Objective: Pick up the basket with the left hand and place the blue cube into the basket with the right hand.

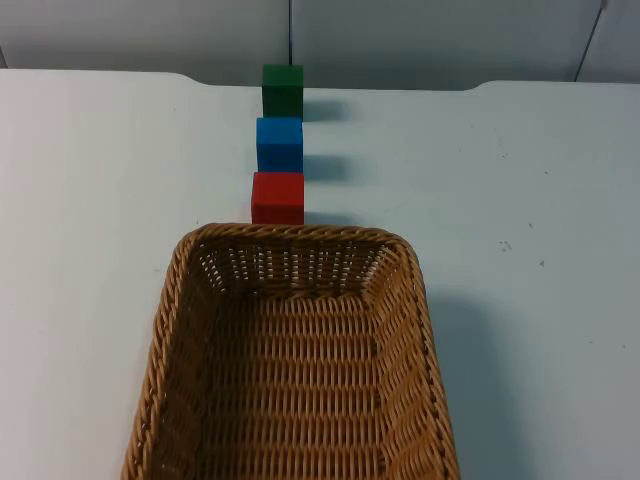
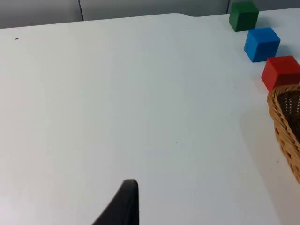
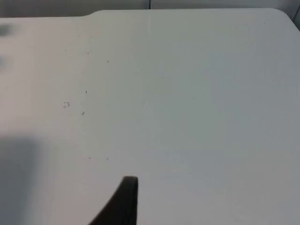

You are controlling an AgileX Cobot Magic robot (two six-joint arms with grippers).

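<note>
A white table point(image 1: 540, 300) is carrying the basket point(image 1: 290, 430) at 6 o'clock, the blue cube point(image 1: 279, 143) lying at 12, between green cube point(image 1: 283, 91) and red cube point(image 1: 277, 197). Both grippers are waiting over bare table, jaw state untellable. The left should take the rim squarely.

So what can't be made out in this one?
- Basket: its near end is cut off by the top view's lower edge; in the left wrist view the picture's edge cuts off most of it.
- Left tool and right tool: one black fingertip each; open or shut is unclear.
- Red cube: the basket rim may hide its base.
</note>
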